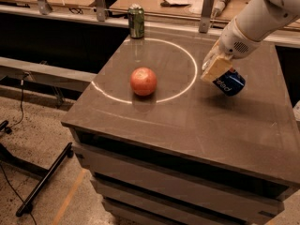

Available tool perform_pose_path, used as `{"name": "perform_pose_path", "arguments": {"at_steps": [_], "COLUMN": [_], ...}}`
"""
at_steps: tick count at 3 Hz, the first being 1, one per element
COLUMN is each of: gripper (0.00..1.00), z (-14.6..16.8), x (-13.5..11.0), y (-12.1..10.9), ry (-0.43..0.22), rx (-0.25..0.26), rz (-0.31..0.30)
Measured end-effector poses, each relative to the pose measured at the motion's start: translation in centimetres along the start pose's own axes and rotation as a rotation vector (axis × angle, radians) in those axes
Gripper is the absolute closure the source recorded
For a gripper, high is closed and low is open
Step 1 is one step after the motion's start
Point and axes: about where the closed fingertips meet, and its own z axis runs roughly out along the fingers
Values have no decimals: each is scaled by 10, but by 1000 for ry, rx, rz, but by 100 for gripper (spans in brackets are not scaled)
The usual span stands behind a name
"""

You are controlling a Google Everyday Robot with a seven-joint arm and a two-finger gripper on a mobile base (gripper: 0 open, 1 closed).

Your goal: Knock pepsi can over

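The pepsi can (229,82) is dark blue with white lettering. It is held tilted above the right part of the dark table top (187,116), its upper end hidden behind my gripper. My gripper (215,69), with beige pads on a white arm, comes down from the upper right and holds the can between its fingers. The orange-red ball (143,81) rests inside the white circle (191,62) to the left of the gripper.
A green can (136,21) stands upright at the table's far left corner. A wooden bench with metal posts (205,12) and clutter runs behind the table. The table's right edge is close to the pepsi can. A black stand (42,182) lies on the floor at left.
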Motion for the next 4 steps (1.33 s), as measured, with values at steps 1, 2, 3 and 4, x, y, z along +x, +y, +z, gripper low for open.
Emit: {"name": "perform_pose_path", "arguments": {"at_steps": [1, 2, 3, 4], "gripper": [35, 0, 0, 0], "z": [2, 6, 6, 45], "x": [-1, -2, -2, 18], "y": [0, 1, 1, 26], "ry": [0, 1, 1, 33], "rx": [-3, -9, -9, -96], "rz": [-1, -3, -3, -24]}}
